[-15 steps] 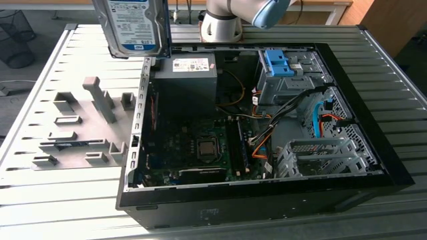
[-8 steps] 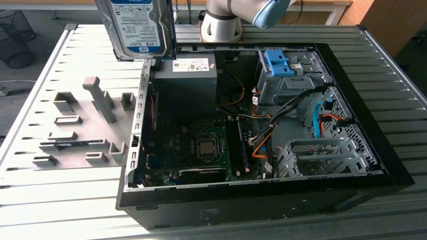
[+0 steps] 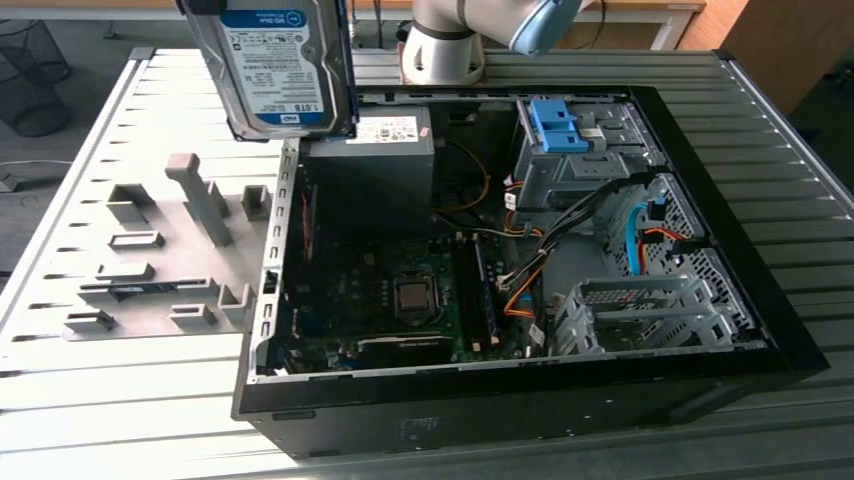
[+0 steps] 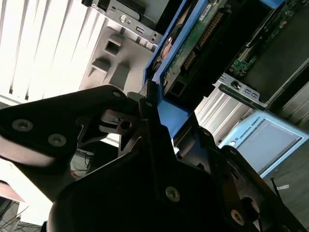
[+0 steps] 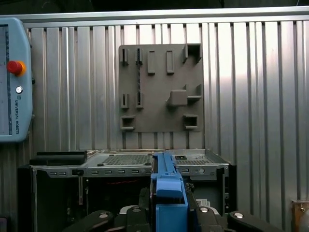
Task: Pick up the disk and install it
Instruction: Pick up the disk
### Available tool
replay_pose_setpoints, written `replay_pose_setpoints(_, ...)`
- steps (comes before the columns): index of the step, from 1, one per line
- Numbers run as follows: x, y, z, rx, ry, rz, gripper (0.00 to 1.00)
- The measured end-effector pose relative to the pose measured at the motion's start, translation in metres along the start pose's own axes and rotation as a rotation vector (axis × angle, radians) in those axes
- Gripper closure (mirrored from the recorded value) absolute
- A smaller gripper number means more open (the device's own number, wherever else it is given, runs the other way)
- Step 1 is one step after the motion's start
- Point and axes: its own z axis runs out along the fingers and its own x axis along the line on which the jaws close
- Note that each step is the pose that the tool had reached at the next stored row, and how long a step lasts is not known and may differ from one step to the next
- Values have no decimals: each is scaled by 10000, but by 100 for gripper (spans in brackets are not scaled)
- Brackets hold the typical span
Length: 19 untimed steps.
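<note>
Disk [image 3: 283, 70] is up in the air, label facing the exterior camera, standing roughly upright over the exterior view's left rear corner of the open PC case [image 3: 747, 330], just above the power supply [image 3: 367, 165]. The tool [image 5: 169, 203] is clamped on its blue-railed edge; in the second wrist view you can see the disk's green circuit board [image 4: 193, 43] running away from the black fingers [image 4: 145, 104].

Inside the case there's the motherboard [image 3: 387, 290] and a blue bracket [image 3: 558, 125] sitting in the drive cage.

The worktop [image 3: 80, 400] is ribbed metal slats with sun stripes across it. A grey fixture plate [image 3: 160, 260] with slots lies beside the case, and a teach pendant [image 5: 14, 82] rests further off. A wire bin [image 3: 27, 60] stands on the floor.
</note>
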Motion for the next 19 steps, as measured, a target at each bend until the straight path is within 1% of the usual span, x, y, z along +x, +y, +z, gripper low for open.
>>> replay_pose_setpoints(3, 15, -97, 9, -3, 2, 0, 64)
replay_pose_setpoints(17, 4, -729, 58, -12, 2, 0, 64)
replay_pose_setpoints(19, 6, -783, 62, -13, 1, 1, 64)
